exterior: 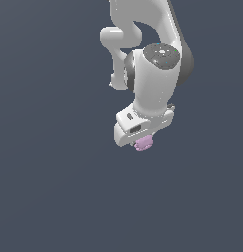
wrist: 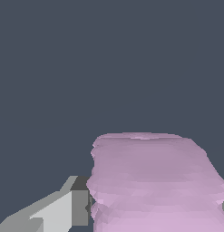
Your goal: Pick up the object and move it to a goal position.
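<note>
Tool [exterior: 142, 139] apparently clamped around object [exterior: 143, 143]

A plain dark slate-blue surface [exterior: 49, 197] is filling both views, lying flat, even in tone and bearing no markings.

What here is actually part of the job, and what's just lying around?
Part of the job:
- pink block, seen large in the wrist view
- claw, with one finger right beside the block

Just lying about:
- nothing else shows, only a plain dark grey background
</note>
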{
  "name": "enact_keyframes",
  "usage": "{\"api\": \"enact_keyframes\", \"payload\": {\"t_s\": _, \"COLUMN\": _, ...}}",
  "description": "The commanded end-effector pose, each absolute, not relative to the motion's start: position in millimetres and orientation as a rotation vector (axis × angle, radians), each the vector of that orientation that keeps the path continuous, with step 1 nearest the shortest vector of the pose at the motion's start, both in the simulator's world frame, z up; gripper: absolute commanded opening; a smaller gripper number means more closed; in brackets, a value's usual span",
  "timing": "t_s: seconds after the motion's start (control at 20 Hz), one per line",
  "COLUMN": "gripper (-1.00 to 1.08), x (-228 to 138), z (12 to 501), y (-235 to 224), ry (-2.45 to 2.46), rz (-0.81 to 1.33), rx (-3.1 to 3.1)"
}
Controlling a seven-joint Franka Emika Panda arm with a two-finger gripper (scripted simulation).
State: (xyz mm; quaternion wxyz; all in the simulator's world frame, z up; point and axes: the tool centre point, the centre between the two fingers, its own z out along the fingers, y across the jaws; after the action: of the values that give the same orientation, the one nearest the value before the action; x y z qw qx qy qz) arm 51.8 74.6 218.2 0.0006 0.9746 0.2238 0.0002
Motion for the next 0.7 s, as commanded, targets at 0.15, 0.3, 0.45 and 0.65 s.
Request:
{"api": "enact_keyframes", "payload": {"t_s": 0.15, "gripper": -1.0, "x": 52.4, "z": 273.5, "y": 110.5, "ry": 0.702, "rz": 0.0, "rx": 3.061}}
{"api": "enact_keyframes", "payload": {"t_s": 0.3, "gripper": -1.0, "x": 53.5, "z": 302.2, "y": 129.1, "ry": 0.702, "rz": 0.0, "rx": 3.061}}
{"api": "enact_keyframes", "payload": {"t_s": 0.45, "gripper": -1.0, "x": 54.9, "z": 329.1, "y": 146.5, "ry": 0.701, "rz": 0.0, "rx": 3.062}}
{"api": "enact_keyframes", "payload": {"t_s": 0.65, "gripper": -1.0, "x": 56.8, "z": 356.7, "y": 164.9, "ry": 0.701, "rz": 0.0, "rx": 3.062}}
